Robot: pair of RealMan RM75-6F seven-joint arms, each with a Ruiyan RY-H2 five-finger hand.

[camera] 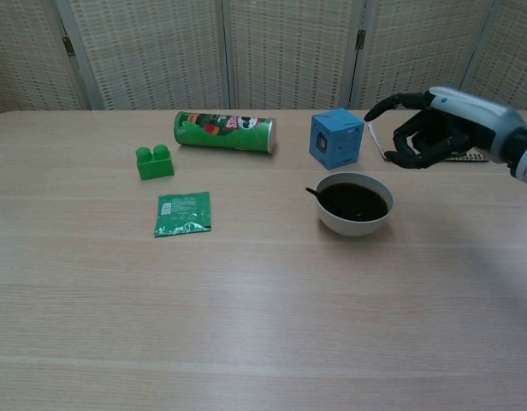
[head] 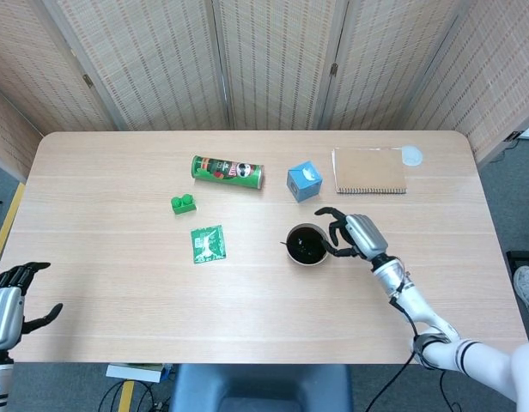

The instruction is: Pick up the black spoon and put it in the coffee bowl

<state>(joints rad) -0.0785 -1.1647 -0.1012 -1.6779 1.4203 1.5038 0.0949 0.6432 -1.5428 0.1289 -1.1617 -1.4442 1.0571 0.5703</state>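
Spoon: the black spoon (camera: 316, 193) lies in the coffee bowl (camera: 354, 217), its handle sticking out over the left rim; the scoop end is lost in the dark coffee.
Bowl: white outside, full of dark coffee, standing on the worktop (head: 247, 292) just in front of the blue box (camera: 336, 139); seen from above at (head: 307, 245).
Right hand: the right hand (camera: 428, 128) hovers to the right of the bowl, clear of it, fingers spread and loosely curved, holding nothing; from above it shows at (head: 349, 233), fingertips just beside the bowl's right rim.
Left hand: the left hand (head: 9, 293) sits at the near left corner, above the worktop, fingers apart and empty.
Green things: a green can (head: 228, 171) lies on its side, a green brick (head: 185, 203) sits in front of its left end, and a green packet (head: 208, 244) lies flat nearer still.
Far right: a brown notebook (head: 369, 171) lies flat beside the blue box, with a small pale disc (head: 411, 155) at its far right corner.
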